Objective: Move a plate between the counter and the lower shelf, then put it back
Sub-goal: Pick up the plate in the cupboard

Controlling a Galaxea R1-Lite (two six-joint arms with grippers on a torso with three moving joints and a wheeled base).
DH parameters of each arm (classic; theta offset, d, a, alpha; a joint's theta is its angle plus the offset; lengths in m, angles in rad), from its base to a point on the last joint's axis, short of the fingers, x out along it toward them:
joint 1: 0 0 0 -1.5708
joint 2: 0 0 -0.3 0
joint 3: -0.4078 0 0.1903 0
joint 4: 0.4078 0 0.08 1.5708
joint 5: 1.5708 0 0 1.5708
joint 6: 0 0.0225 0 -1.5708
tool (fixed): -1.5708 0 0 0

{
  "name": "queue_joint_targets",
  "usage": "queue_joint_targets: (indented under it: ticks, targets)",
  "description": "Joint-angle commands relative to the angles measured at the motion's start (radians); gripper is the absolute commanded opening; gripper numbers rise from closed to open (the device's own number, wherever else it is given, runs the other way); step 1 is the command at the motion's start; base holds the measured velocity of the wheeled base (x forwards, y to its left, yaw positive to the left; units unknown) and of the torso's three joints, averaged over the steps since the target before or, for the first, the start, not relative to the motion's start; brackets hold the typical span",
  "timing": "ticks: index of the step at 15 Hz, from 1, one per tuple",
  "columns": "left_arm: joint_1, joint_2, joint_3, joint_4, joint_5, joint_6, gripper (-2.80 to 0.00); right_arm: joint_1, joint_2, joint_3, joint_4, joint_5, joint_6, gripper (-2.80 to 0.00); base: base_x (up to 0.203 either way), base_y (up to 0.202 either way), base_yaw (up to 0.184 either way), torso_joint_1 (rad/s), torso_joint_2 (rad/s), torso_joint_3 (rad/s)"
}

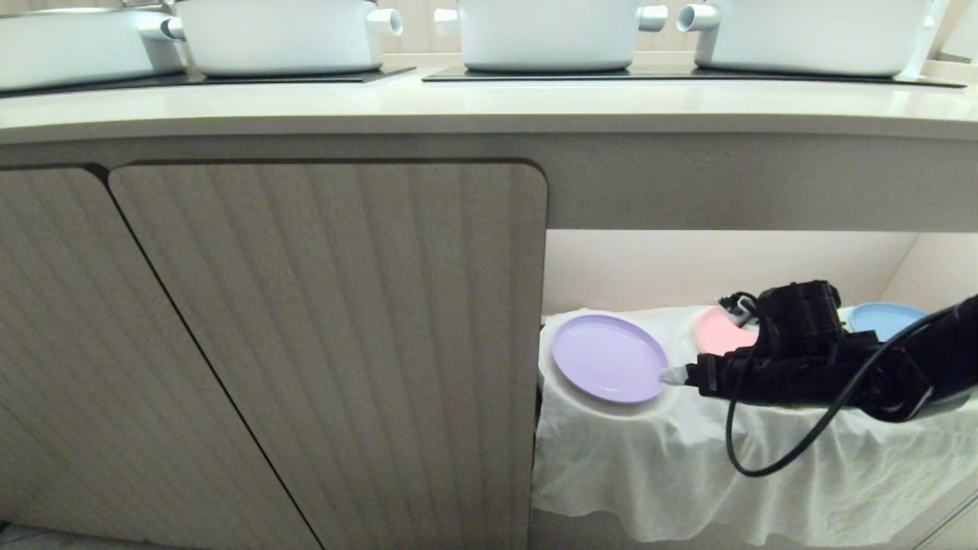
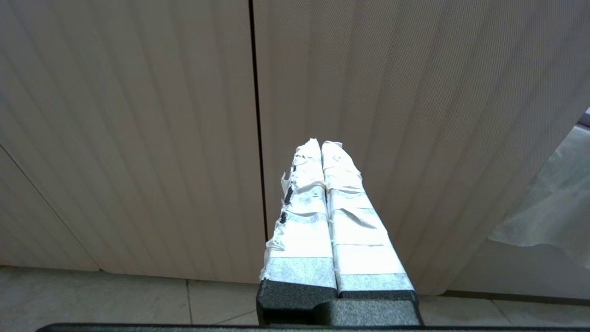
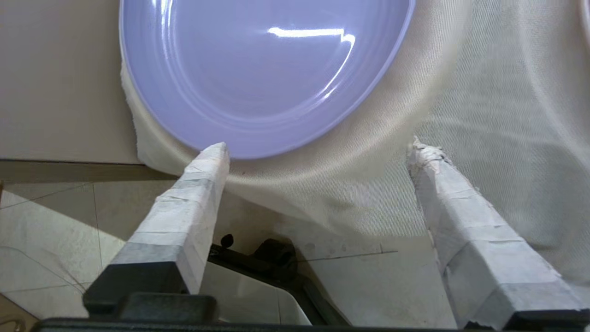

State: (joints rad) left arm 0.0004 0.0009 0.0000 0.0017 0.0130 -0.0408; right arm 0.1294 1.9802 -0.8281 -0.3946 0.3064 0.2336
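Note:
The lilac plate [image 1: 607, 357] [image 3: 258, 69] lies flat on a cloth-covered mound at the left end of the lower shelf [image 1: 688, 428]. My right gripper [image 1: 672, 375] [image 3: 318, 145] is level with the plate's right rim, open, with only cloth between its taped fingers. One fingertip [image 3: 214, 154] is at the plate's rim, the other [image 3: 424, 152] is over bare cloth. The counter [image 1: 489, 107] runs above the niche. My left gripper [image 2: 321, 144] is shut on nothing and faces the ribbed cabinet doors [image 2: 138, 138].
A pink plate [image 1: 718, 332] and a blue plate [image 1: 886, 317] lie further right on the shelf, partly behind my right arm. White pots [image 1: 279, 34] [image 1: 546, 30] [image 1: 810, 34] stand on the counter's hobs. A closed cabinet door [image 1: 328, 344] borders the niche's left side.

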Motion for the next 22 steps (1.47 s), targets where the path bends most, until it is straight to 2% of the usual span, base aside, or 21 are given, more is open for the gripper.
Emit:
queue_joint_targets:
  ticks: [1, 11, 14, 22]
  targets:
    - [0.001, 0.001, 0.000, 0.000, 0.001, -0.001, -2.80, 0.000, 0.046, -0.032, -0.003, 0.002, 0.001, 0.00, 0.000, 0.000, 0.000, 0.000, 0.00, 0.000]
    - [0.000, 0.001, 0.000, 0.000, 0.001, -0.001, -2.80, 0.003, 0.148, -0.138, -0.003, -0.018, 0.003, 0.00, 0.000, 0.000, 0.000, 0.000, 0.00, 0.000]
    - [0.000, 0.001, 0.000, 0.000, 0.001, -0.001, -2.80, 0.003, 0.173, -0.177, -0.004, -0.022, 0.036, 0.00, 0.000, 0.000, 0.000, 0.000, 0.00, 0.000]
    - [0.000, 0.001, 0.000, 0.000, 0.001, -0.001, -2.80, 0.024, 0.235, -0.246, -0.006, -0.035, 0.052, 0.00, 0.000, 0.000, 0.000, 0.000, 0.00, 0.000]
